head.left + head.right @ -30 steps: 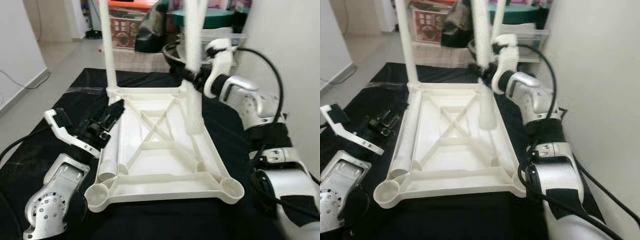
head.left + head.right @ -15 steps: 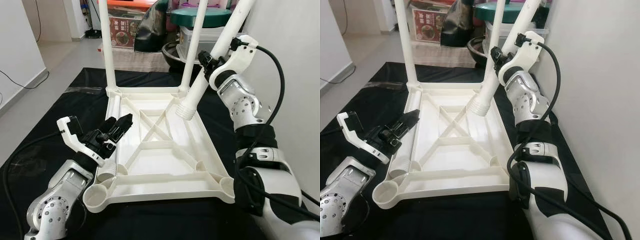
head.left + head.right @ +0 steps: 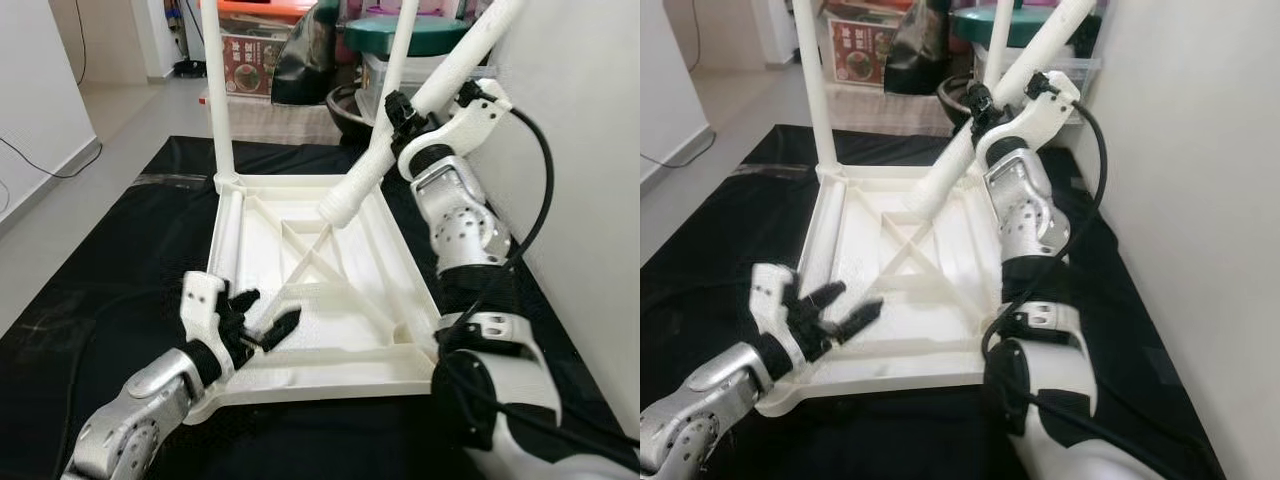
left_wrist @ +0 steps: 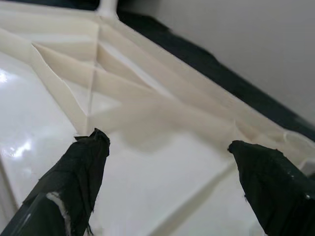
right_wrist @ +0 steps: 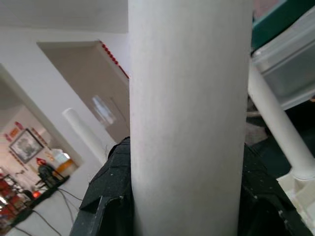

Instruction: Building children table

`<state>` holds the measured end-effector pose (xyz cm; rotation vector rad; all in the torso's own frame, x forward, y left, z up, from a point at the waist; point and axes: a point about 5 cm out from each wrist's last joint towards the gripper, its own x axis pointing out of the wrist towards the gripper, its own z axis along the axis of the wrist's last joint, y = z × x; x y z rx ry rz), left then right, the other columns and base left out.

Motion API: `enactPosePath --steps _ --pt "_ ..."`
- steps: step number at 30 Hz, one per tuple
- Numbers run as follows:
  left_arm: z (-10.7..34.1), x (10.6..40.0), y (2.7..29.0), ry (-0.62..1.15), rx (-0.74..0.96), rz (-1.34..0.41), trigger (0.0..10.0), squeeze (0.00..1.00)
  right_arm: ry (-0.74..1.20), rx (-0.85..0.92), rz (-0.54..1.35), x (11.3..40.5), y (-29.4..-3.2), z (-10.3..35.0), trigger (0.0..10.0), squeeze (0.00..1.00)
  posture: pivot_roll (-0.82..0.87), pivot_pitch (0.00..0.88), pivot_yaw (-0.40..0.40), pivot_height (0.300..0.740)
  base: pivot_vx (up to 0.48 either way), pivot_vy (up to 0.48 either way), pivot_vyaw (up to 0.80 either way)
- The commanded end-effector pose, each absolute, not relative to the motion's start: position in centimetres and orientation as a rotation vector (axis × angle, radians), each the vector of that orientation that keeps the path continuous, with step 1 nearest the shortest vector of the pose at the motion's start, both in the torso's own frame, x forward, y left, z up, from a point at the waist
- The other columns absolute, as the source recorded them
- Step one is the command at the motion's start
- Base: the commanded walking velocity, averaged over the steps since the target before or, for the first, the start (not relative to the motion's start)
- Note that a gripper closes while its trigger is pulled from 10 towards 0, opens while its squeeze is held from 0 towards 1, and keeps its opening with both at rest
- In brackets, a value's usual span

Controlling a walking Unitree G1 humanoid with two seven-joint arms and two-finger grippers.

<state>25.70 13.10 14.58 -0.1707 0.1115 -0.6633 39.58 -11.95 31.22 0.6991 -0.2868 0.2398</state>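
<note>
The right hand (image 3: 405, 118) is closed around a long round white plastic table leg (image 3: 420, 112). It holds the leg up high and tilted, with the ridged lower end hanging over the far middle of the upside-down white plastic table top (image 3: 300, 290). Half a second ago that end pointed near the far right corner; now it has swung over toward the middle ribs. So the leg is not in any socket yet, and I think the robot is turning it to line it up.

The left hand (image 3: 262, 322) has come forward over the near left corner of the table top. Its two black fingers (image 4: 83, 167) are spread wide and hold nothing.

The table top lies on a black cloth (image 3: 120, 250) on a table. It is smooth and shiny, with raised ribs that cross in an X. Two more white legs (image 3: 215, 90) stand straight up at the far corners.
</note>
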Motion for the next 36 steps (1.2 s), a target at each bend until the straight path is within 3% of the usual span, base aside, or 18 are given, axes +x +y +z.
enactPosePath --steps 1,14,36 --pt "14.0 25.5 13.2 0.130 -0.139 -0.677 10.0 0.00 -0.338 0.701 0.269 39.2 -11.8 31.8 0.0 0.00 0.05 0.000 -0.050 0.740 0.000 0.000 0.00" --pt "14.0 25.4 13.1 0.094 -0.096 -0.693 10.0 0.00 -0.378 0.653 0.344 38.2 -10.4 31.7 0.0 0.00 0.05 0.000 -0.053 0.740 0.000 0.000 0.00" --pt "15.6 25.9 14.5 0.016 -0.054 -0.689 10.0 0.00 -0.376 0.437 0.783 35.5 -8.6 29.7 0.0 0.00 0.05 0.000 -0.048 0.740 0.000 0.000 0.00"
